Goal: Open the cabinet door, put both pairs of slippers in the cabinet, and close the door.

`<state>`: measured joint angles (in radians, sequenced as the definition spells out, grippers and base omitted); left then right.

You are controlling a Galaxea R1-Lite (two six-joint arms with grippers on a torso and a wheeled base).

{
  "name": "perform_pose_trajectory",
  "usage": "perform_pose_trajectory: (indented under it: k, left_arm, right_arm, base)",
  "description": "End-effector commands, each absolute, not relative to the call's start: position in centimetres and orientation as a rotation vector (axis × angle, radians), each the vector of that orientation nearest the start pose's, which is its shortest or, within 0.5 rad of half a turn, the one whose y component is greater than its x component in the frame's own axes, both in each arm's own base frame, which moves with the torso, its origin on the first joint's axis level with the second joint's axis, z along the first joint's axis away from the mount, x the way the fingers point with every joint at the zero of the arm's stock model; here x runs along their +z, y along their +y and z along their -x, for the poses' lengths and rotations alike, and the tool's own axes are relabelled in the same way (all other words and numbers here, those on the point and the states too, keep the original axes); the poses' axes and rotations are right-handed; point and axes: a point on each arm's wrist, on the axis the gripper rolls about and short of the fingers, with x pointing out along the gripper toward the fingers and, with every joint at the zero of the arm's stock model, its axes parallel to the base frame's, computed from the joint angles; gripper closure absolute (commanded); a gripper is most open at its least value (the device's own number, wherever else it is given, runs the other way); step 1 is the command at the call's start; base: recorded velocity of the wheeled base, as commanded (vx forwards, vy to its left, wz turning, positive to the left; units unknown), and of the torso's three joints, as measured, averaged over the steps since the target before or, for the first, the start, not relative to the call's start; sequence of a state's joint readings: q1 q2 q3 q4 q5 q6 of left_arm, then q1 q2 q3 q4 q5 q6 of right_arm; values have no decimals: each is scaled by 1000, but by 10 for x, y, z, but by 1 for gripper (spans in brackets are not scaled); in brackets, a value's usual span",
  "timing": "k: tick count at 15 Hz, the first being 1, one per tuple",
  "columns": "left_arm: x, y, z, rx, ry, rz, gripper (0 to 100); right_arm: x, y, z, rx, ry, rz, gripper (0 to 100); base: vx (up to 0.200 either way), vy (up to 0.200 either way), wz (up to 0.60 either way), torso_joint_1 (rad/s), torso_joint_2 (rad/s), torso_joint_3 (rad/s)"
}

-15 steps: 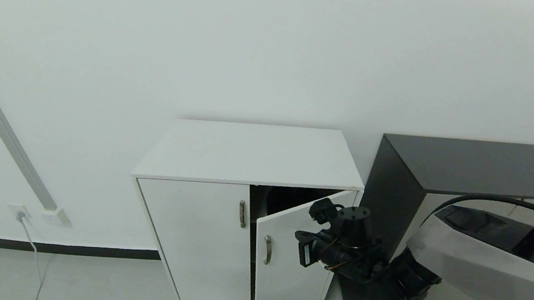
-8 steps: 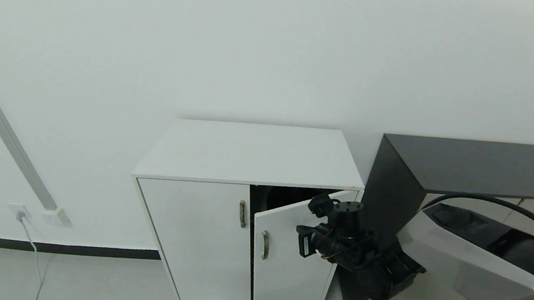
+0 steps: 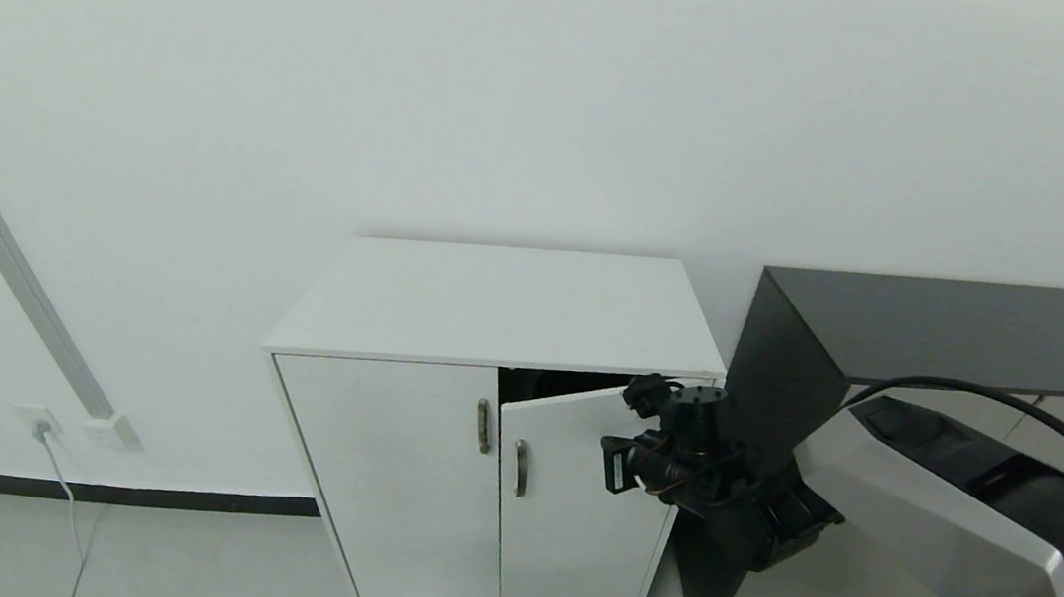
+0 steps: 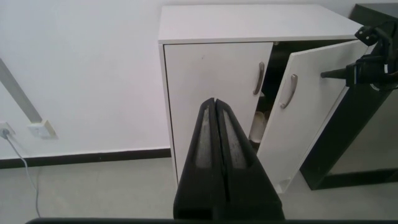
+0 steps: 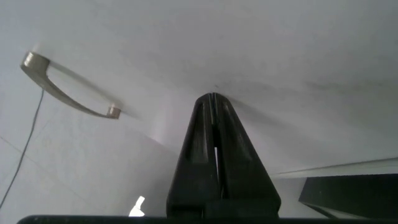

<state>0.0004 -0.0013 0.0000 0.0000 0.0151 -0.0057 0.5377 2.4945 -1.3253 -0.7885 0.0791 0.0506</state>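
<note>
The right gripper (image 5: 213, 98), fingers pressed together, has its tip against the right door (image 3: 579, 504), slightly ajar on the cabinet (image 3: 501, 305). The left gripper (image 4: 214, 102), likewise closed and empty, hangs well apart from it

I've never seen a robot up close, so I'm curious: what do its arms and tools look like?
The right arm has a bulky silver-grey shell with a black top panel, then a black wrist crowded with small parts; a black cable arches over it. The left tool and right tool are each two black fingers tapering to a narrow tip.
</note>
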Motion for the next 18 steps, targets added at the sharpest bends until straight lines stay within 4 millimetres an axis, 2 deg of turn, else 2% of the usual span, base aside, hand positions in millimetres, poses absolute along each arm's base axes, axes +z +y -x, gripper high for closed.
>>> perform_pose_trajectory:
  k: [1, 6, 13, 18]
  left_arm:
    - [75, 0, 23, 17, 0, 6, 100]
    - [75, 0, 23, 15, 0, 6, 100]
    - [75, 0, 23, 17, 0, 6, 100]
    - [75, 0, 23, 15, 0, 6, 100]
  right_arm:
    - [16, 243, -410, 593, 386, 35, 100]
    - [20, 245, -420, 584, 389, 35, 100]
    - [36, 251, -432, 581, 390, 35, 100]
    - [38, 253, -440, 561, 389, 37, 100]
  base:
    - [0, 0, 0, 0, 0, 0]
    - [0, 0, 0, 0, 0, 0]
    - [0, 0, 0, 0, 0, 0]
    - [0, 0, 0, 0, 0, 0]
